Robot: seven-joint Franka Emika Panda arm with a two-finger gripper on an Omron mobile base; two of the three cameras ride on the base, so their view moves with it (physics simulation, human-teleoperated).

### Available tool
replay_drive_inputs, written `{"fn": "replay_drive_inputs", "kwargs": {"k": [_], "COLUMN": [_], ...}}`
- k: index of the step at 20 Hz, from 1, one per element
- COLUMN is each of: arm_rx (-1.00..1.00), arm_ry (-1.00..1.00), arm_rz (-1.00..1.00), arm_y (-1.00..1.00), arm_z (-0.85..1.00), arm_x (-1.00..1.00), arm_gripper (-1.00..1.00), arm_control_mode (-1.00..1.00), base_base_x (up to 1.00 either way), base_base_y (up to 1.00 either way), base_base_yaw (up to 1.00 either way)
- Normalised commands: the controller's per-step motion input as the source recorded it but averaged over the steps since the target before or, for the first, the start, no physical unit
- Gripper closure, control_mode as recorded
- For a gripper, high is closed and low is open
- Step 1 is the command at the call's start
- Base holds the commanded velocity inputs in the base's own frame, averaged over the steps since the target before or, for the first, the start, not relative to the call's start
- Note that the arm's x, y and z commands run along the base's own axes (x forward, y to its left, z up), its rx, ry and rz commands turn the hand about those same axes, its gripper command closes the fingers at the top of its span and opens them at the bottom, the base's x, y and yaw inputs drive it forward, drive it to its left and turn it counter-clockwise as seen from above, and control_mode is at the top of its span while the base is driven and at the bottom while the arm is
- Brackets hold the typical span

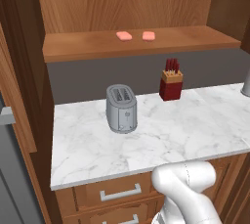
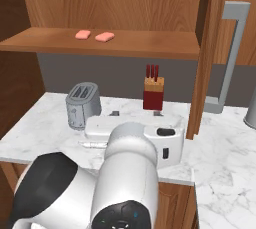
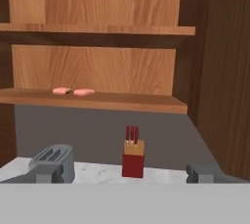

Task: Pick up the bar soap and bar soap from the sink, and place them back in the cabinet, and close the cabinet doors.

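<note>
Both bar soaps (image 3: 73, 91) lie on the cabinet (image 3: 93, 101) shelf, above the jaws, which stand apart, empty; next: reach for a cabinet door (image 2: 209, 48) handle

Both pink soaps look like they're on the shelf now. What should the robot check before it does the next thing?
1. Both bar soaps lying on the cabinet shelf: ok.
2. Soaps set back from the shelf edge: ok.
3. Gripper empty, fingers apart: ok.
4. Cabinet doors shut: not ok; the right door stands open.
5. Door handle reachable: cannot tell.
6. Toaster and knife block below the shelf, off the doors' swing: ok.
</note>
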Motion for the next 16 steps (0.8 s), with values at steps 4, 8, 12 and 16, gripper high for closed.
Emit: {"fn": "replay_drive_inputs", "kwargs": {"k": [4,8,12,16], "arm_rx": [0.0,0.0,0.0,0.0], "arm_ry": [-0.03,-0.03,-0.02,-0.02], "arm_rz": [-0.04,-0.13,-0.09,-0.06], "arm_y": [-0.28,-0.14,-0.24,-0.34], "arm_z": [0.0,0.0,0.0,0.0], "arm_x": [-0.18,-0.15,-0.22,-0.26], "arm_gripper": [-1.0,-1.0,-1.0,-1.0], "arm_control_mode": [-1.0,-1.0,-1.0,-1.0], "base_base_x": [0.0,0.0,0.0,0.0], "base_base_y": [0.0,0.0,0.0,0.0], "base_base_yaw": [0.0,0.0,0.0,0.0]}}
